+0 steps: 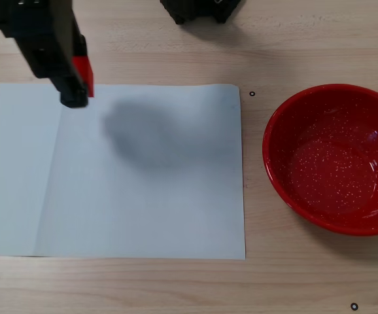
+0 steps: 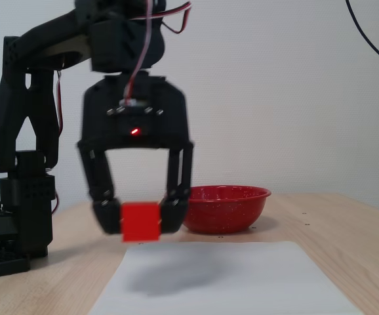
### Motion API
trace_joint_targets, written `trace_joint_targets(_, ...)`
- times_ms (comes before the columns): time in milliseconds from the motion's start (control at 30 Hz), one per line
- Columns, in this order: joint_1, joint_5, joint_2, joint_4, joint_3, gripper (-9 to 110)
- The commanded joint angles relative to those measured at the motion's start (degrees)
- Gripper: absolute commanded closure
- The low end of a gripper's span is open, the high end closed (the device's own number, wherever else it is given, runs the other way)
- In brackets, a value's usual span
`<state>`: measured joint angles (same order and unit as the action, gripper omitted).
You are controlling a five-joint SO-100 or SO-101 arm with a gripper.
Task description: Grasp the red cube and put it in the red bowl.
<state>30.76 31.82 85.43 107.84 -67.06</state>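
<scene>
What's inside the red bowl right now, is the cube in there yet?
Nothing: the red bowl shows only its white-speckled inside in the fixed view from above. Its far right edge is cut off. The red cube is held in the gripper above the white paper.

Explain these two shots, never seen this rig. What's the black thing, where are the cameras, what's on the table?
The black machine is a small robot arm with a two-finger gripper. One fixed view looks down on the wooden table; the other sits low at table level, facing the arm. On the table lie a white sheet of paper and, to its right in the view from above, a glossy speckled red bowl, which is empty. The gripper is shut on a small red cube, held clear above the paper; you can see its shadow underneath. From above the arm hides most of the cube, at the sheet's far left corner.
</scene>
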Motion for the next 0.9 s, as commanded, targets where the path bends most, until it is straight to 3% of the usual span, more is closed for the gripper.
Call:
trace_joint_targets(0,-2.3,-1.8,10.2,1.3,6.5,101)
trace_joint_targets(867,-43.5,-22.1,12.0,1.3,16.8,101)
